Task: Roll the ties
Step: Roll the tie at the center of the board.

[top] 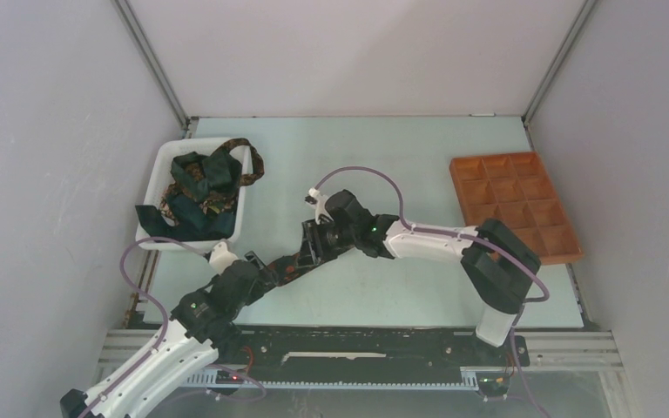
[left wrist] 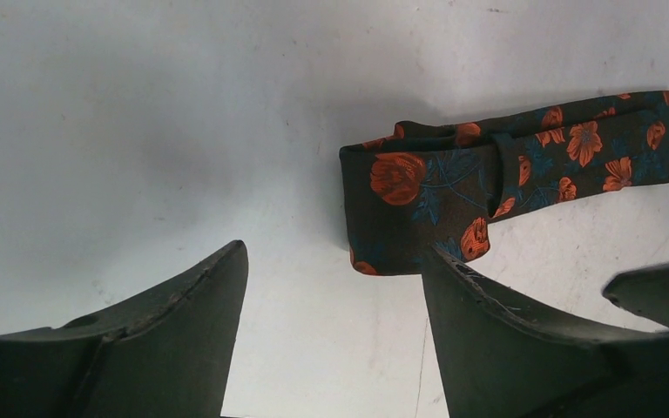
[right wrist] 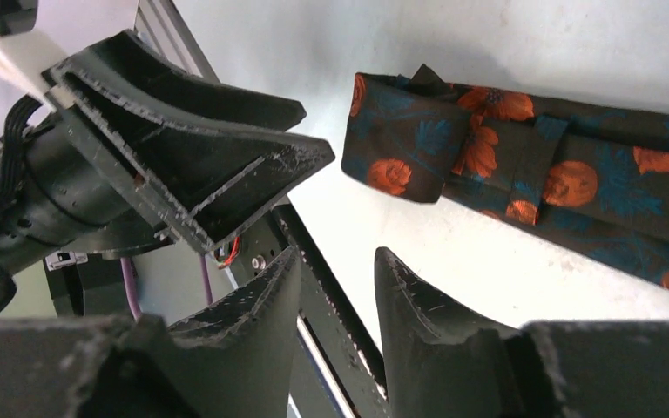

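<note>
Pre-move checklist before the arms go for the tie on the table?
1. Tie end folded over to start the roll: ok.
2. Left jaws open, empty: ok.
3. Right jaws apart, empty: ok.
4. Tie gripped: not ok, it lies loose on the table.
5. Rest of tie straight: cannot tell, arms cover it.
6. Spare ties away in the bin: ok.

Upper left of table (top: 383, 157): bin (top: 158, 178), heap of ties (top: 199, 185) in it, some spilling over the rim. Right edge of frame: tray (top: 512, 202), well apart from bin. Centre frame: one tie (top: 289, 266) flat on table, between left gripper (top: 268, 272) at lower left and right gripper (top: 312, 246) at upper right.
</note>
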Action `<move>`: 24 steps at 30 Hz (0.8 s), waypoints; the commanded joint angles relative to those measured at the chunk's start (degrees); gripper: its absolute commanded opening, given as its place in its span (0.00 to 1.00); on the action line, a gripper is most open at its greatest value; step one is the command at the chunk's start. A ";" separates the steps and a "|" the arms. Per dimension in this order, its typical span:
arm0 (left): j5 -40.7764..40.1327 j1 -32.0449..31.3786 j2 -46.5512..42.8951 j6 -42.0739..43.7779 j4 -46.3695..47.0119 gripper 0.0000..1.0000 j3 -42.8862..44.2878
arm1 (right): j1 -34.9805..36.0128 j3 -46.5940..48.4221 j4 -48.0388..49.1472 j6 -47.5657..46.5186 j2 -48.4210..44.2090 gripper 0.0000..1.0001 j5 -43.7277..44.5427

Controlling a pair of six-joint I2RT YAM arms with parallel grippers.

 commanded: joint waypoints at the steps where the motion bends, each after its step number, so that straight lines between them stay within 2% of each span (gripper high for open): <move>1: -0.23 0.88 -0.04 -0.93 0.83 0.79 0.23 | 0.71 6.17 1.05 0.38 4.02 0.39 -0.79; 7: -0.43 1.10 -0.71 -0.41 0.90 0.80 0.65 | 1.07 10.66 -0.39 0.56 8.89 0.36 -1.11; 12: -0.06 1.33 -1.38 -0.30 0.42 0.80 0.64 | 1.27 13.81 -2.37 0.33 12.21 0.29 -1.39; 24: 0.46 1.46 -2.67 0.26 1.57 0.84 0.36 | 1.11 17.41 -4.30 -0.79 17.93 0.19 -1.07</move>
